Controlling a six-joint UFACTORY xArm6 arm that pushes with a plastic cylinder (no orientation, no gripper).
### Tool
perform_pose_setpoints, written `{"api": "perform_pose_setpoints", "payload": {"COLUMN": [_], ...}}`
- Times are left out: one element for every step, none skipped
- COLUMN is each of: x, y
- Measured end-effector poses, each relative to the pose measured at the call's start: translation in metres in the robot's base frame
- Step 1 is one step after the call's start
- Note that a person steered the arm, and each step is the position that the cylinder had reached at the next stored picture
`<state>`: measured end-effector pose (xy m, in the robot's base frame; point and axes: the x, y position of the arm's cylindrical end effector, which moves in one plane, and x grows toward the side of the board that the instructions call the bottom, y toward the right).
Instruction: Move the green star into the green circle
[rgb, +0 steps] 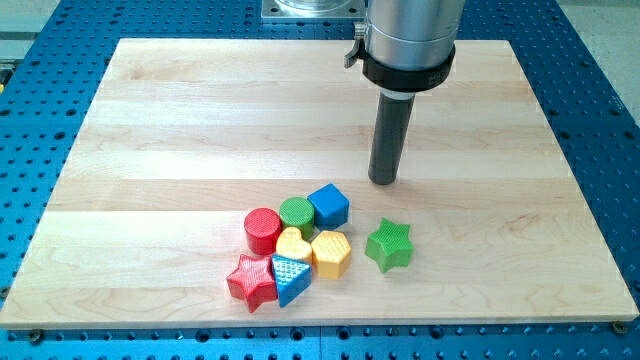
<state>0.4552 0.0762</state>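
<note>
The green star (389, 245) lies on the wooden board (200, 120), to the right of a cluster of blocks and a small gap apart from it. The green circle (296, 213) sits in the cluster's upper row, between the red circle (264, 230) and the blue cube (329, 205). My tip (383, 181) rests on the board above the green star, a short way off, and to the upper right of the blue cube. It touches no block.
The cluster also holds a yellow heart (293, 244), a yellow hexagon (331, 253), a red star (252, 282) and a blue triangle (290, 278). The board's bottom edge (320, 321) runs just below them. A blue perforated table (600, 120) surrounds the board.
</note>
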Motion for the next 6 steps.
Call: {"api": "perform_pose_setpoints", "payload": {"x": [0.0,0.01,0.022,0.024,0.043,0.054], "y": [0.0,0.0,0.008,0.027,0.077,0.117]}}
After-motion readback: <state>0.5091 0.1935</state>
